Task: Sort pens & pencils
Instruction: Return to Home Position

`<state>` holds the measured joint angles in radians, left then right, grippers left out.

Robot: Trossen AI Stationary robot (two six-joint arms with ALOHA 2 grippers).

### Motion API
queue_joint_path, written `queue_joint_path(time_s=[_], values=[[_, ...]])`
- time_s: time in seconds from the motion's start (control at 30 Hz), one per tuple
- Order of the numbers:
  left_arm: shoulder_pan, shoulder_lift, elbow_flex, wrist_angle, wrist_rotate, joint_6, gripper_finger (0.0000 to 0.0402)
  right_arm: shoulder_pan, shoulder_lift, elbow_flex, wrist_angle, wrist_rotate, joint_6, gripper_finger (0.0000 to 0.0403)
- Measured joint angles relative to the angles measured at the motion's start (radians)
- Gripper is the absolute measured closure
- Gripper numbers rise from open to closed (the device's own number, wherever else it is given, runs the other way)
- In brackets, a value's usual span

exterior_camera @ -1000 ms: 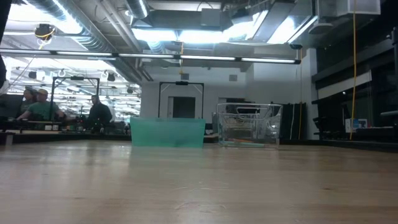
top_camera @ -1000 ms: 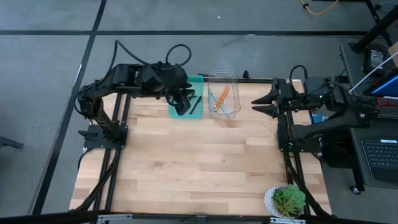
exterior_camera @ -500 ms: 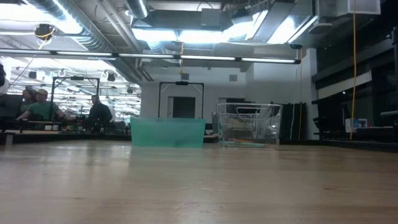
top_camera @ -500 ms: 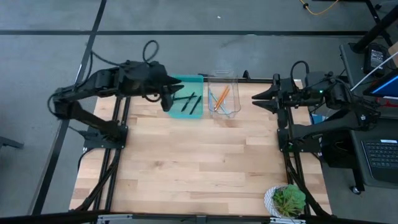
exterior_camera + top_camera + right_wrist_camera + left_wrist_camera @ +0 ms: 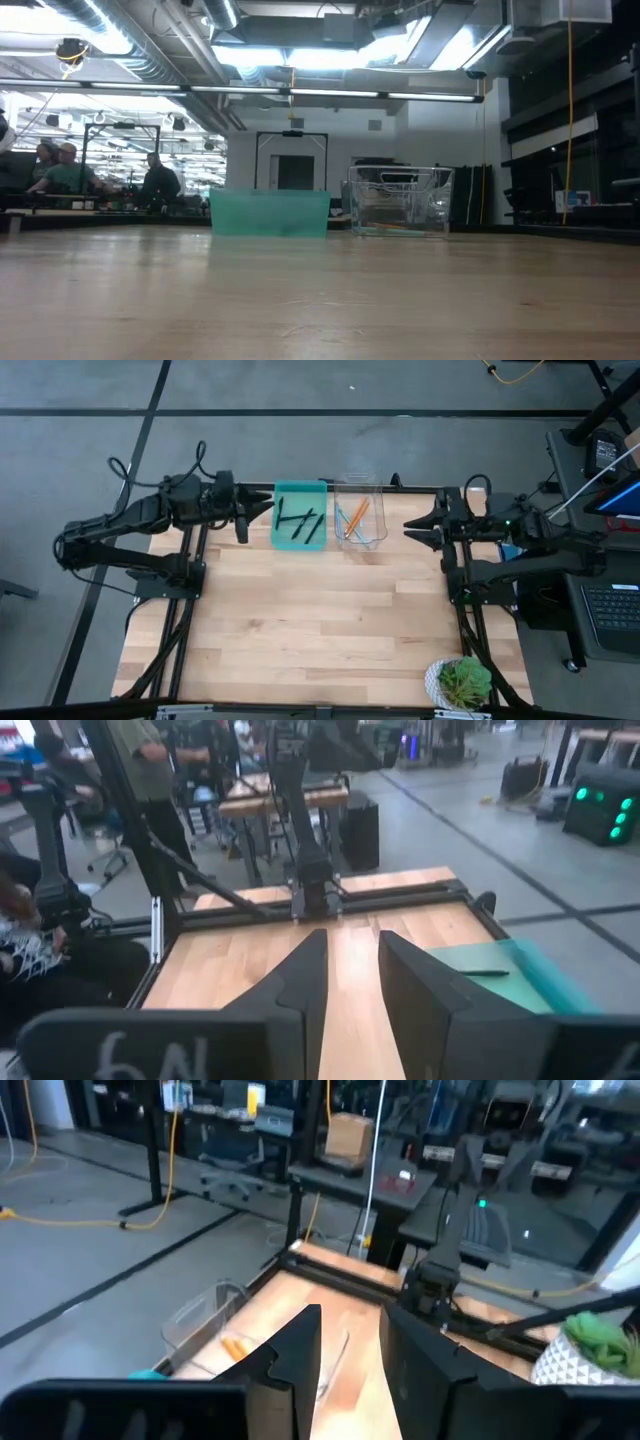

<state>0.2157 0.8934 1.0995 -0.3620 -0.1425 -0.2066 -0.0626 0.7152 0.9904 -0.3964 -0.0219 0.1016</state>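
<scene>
Released and empty, the left gripper (image 5: 247,520) is hovering over the far left corner of the pale wooden plank table (image 5: 320,620). It is sitting just beside the shallow teal plastic bin (image 5: 300,487) without touching it. In the left wrist view its two dark fingers are standing a little apart with nothing between them.

The short black stick pens (image 5: 300,522) are lying inside the teal bin, some of them crossing one another. Next to it on the right, the tall transparent plastic bin (image 5: 356,479) is holding the thin orange and light-blue pencils (image 5: 352,518), which are leaning at a slant inside it. Both bins are standing at the table's far edge, close together.

The right gripper (image 5: 418,525) is hanging over the far right side of the table, pointing toward the transparent bin and apart from it. Its fingers are spread and gripping nothing.

A leafy green plant in a white patterned pot (image 5: 462,682) is sitting at the near right corner. In the low view, people (image 5: 60,168) are sitting in the room beyond the table.
</scene>
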Motion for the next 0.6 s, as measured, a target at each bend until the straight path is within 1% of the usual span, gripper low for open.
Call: queue_joint_path(time_s=[0.2,0.33,0.47,0.6], values=[[0.0,-0.061,-0.135,0.084,0.0,-0.02,0.0303,-0.002,-0.123,-0.146,0.088,0.001,0.004,0.0309],[0.0,-0.119,-0.216,0.095,-0.016,-0.053,0.0303,-0.002,-0.186,-0.208,0.079,0.002,0.044,0.0309],[0.0,-0.214,-0.317,0.109,-0.049,-0.086,0.0303,-0.002,-0.257,-0.28,0.072,0.004,0.052,0.0309],[0.0,-0.311,-0.452,0.189,-0.049,-0.1,0.0303,-0.002,-0.321,-0.392,0.163,0.004,0.054,0.0309]])
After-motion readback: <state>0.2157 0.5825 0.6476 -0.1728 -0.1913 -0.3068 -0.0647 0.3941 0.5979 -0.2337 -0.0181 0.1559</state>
